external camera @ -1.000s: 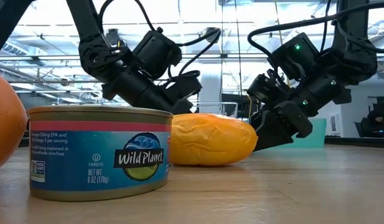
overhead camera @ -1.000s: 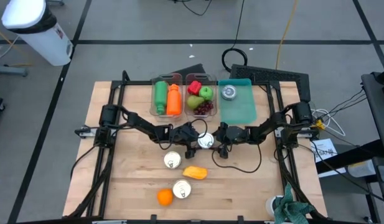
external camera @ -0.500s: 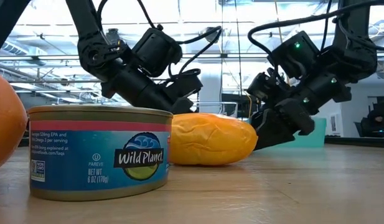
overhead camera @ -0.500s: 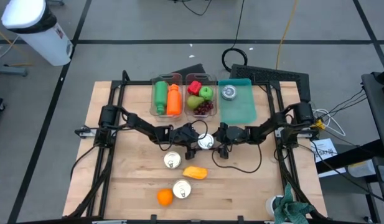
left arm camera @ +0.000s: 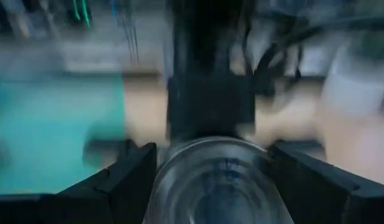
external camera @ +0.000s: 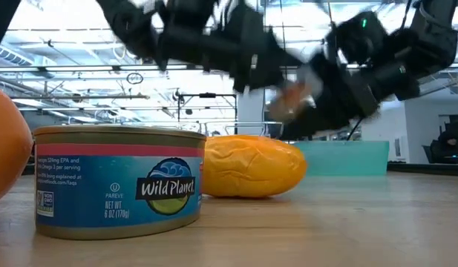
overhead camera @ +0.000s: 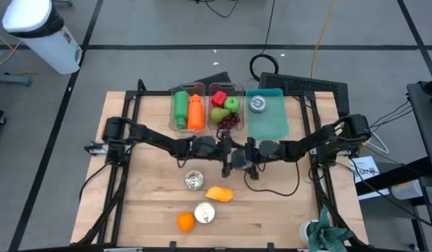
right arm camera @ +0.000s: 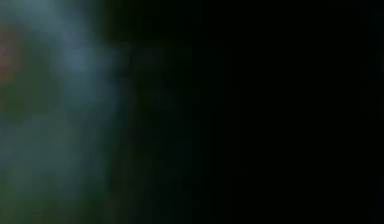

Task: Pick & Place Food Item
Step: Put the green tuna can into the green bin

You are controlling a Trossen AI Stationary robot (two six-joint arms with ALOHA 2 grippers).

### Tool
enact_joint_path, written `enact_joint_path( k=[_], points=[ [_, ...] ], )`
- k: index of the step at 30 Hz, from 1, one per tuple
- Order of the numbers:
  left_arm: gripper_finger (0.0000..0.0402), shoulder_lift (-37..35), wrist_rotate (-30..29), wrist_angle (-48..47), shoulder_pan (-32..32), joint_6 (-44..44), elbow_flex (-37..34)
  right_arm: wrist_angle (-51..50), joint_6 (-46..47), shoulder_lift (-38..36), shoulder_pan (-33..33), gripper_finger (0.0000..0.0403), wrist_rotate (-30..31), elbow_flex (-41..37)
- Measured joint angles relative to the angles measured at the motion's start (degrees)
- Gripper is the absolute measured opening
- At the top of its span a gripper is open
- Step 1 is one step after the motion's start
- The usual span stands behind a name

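- Two hands meet over the middle of the counter [overhead camera: 131, 210], just in front of the bins at its far edge.
- Left hand [overhead camera: 225, 150]: in its wrist view its fingers [left arm camera: 126, 177] stand on both sides of a can [left arm camera: 216, 180] and press against it, so it grips the can.
- Right hand [overhead camera: 244, 158]: it is just beside the left hand. I cannot tell if it is open or closed; its own wrist view is dark.
- In the low view both hands are off the counter, but they are much blurred.
- A yellow fruit [overhead camera: 219, 194] lies on the counter between the middle and the near edge.
- A tuna can [overhead camera: 204, 213] and an orange [overhead camera: 185, 222] stand side by side near the near edge.
- One more tin [overhead camera: 193, 180] stands to the left of the yellow fruit.
- A teal tray [overhead camera: 266, 124] lies at the far edge, right of the bins.
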Motion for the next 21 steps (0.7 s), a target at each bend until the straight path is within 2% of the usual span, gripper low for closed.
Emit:
enact_joint_path(
  k=[2,8,21],
  points=[
    [0.0307,-0.5,1.0,0.1,0.0,0.2,1.7,3.5,-0.3,-1.2,0.0,0.0303,0.4,0.6],
    [0.0295,0.2,3.4,-2.4,0.2,0.8,4.1,0.4,-1.1,-1.3,1.5,0.0304,3.8,0.3],
    [0.0255,0.3,1.7,-2.4,0.1,0.8,3.9,2.7,-0.4,-1.6,2.4,0.0269,4.0,0.4]
  ],
)
